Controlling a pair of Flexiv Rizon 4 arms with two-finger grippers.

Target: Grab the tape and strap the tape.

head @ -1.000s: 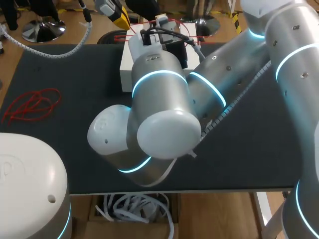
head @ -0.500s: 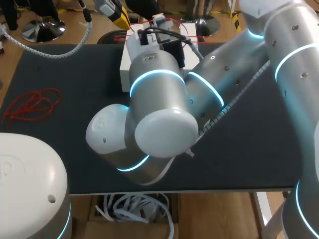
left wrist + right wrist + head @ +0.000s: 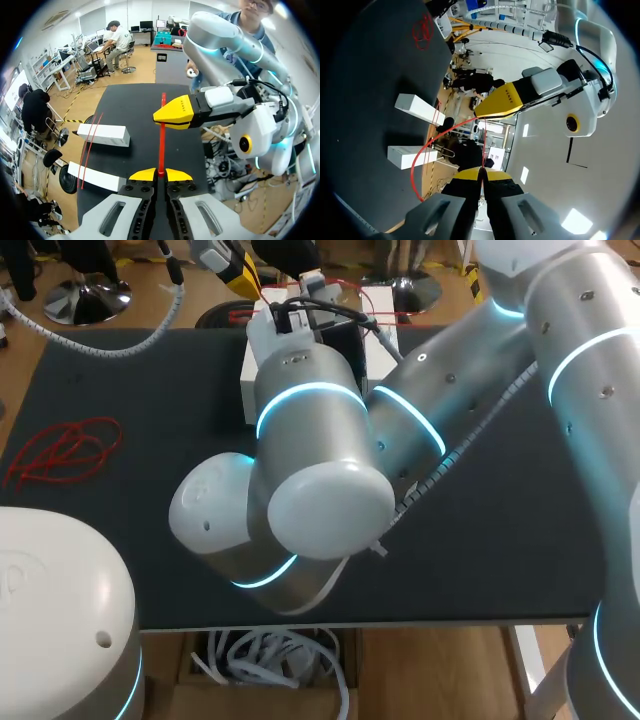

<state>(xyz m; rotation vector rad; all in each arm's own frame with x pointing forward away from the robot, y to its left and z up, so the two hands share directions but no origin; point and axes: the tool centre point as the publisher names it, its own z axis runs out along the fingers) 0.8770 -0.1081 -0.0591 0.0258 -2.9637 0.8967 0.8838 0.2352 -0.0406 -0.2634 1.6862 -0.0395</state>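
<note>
The left claw (image 3: pixel 161 174) has its two yellow tips pressed together on the red tape (image 3: pixel 161 135), which stands straight up out of them, ahead of the claw. The tape's upper end shows beyond the right claw (image 3: pixel 172 114), which lies crosswise just ahead of the left one with its yellow tip at the strip. Seen from the right claw (image 3: pixel 481 173) itself, both tips are pinched together on the same tape (image 3: pixel 427 145). From there the tape bows out to one side in a long loop and rises to the left claw (image 3: pixel 495 105) just ahead. Beside the left claw, on the dark desk (image 3: pixel 135 105), lie the nearer white box (image 3: pixel 97 177) and the farther white box (image 3: pixel 102 134), with red strips running across both. From above, the bulky right arm (image 3: pixel 320 470) hides most of this. Only the left claw's yellow tip (image 3: pixel 240 278), a corner of a white box (image 3: pixel 250 375) and a few arcs of red show at the desk's far edge. A loose heap of red strips (image 3: pixel 62 450) lies on the desk well apart from both claws.
</note>
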